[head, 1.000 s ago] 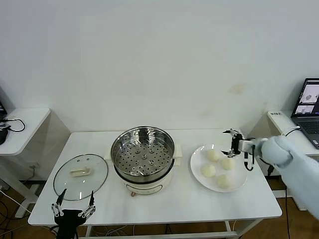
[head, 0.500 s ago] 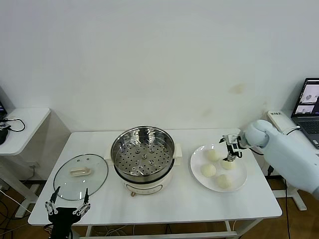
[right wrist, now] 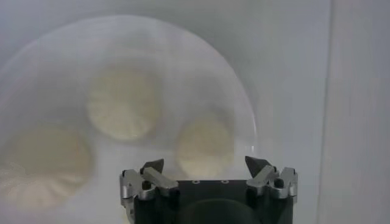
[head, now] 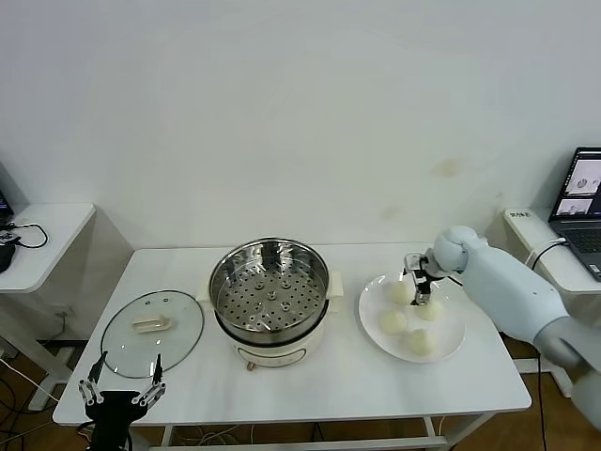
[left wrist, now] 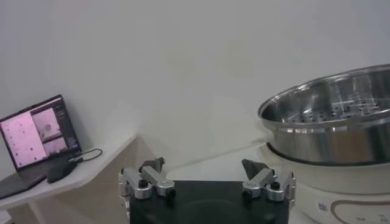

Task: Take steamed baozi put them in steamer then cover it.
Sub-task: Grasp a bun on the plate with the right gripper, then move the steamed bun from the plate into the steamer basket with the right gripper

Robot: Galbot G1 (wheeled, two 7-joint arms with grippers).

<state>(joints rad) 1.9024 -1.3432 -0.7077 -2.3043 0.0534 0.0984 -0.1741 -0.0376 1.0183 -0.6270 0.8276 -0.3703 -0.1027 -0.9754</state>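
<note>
Bench (head: 310,385): a white bench is sitting before a plain white wall, carrying everything below.
Steamer (head: 270,287): the shiny steel pot with its perforated tray is standing uncovered on a cream base at the centre of the bench; in the left wrist view its steel rim (left wrist: 329,115) is showing close by.
Cover (head: 152,332): the clear glass lid with a cream handle is lying flat on the bench at the steamer's 9 o'clock, just beside it.
Plate (head: 449,346): a flat white plate is sitting at the steamer's 3 o'clock, near but not touching it.
Steamed baozi (head: 393,321): four pale round buns are resting on the plate in a loose cluster; the right wrist view is showing them from above (right wrist: 125,103).
Right pincer (head: 419,280): it is hanging wide open, holding nothing, pointing down over the plate's 12 o'clock side, right above the far buns; whether it is touching one cannot be told.
Left pincer (head: 122,392): it is waiting wide open and empty at the bench's front edge, at the cover's 6 o'clock.
Laptop (head: 582,195): an open laptop is glowing on a side desk far out at 3 o'clock.
</note>
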